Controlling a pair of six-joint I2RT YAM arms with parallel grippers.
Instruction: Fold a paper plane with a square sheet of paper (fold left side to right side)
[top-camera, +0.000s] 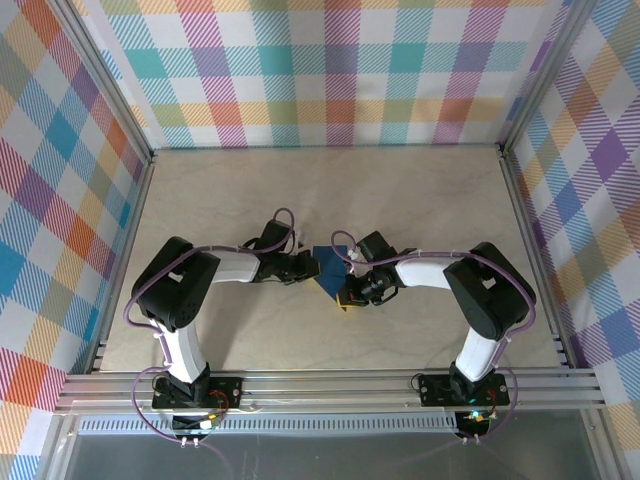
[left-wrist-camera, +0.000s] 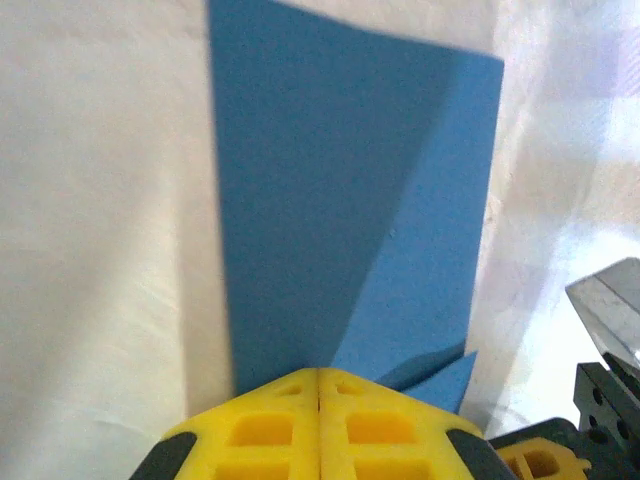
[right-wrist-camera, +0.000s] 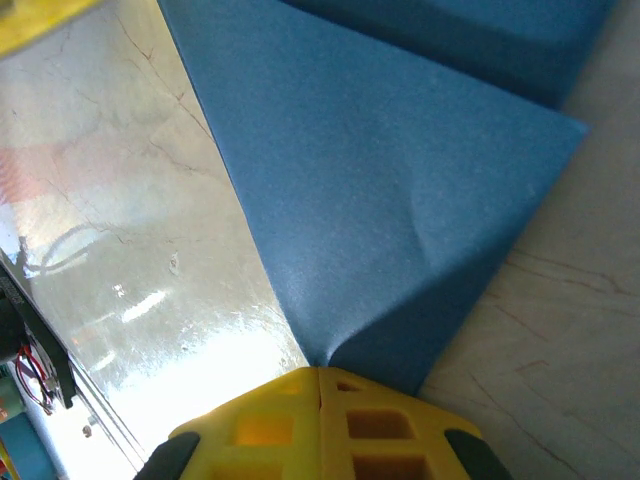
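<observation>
The square sheet of paper (top-camera: 327, 268) is dark blue and partly folded, held low over the table's middle between both arms. In the left wrist view the paper (left-wrist-camera: 340, 200) rises from my left gripper (left-wrist-camera: 318, 372), with a diagonal flap on its right half. That gripper's yellow fingers (left-wrist-camera: 260, 430) are shut on the paper's near edge. In the right wrist view the paper (right-wrist-camera: 390, 190) narrows to a puckered corner pinched in my shut right gripper (right-wrist-camera: 319, 370). From above, the left gripper (top-camera: 306, 266) and the right gripper (top-camera: 346, 290) flank the sheet.
The marble-look tabletop (top-camera: 420, 200) is ringed by checked walls and an aluminium rail (top-camera: 330, 385) at the near edge. Part of the right arm's wrist (left-wrist-camera: 610, 330) shows at the lower right of the left wrist view, close to the sheet.
</observation>
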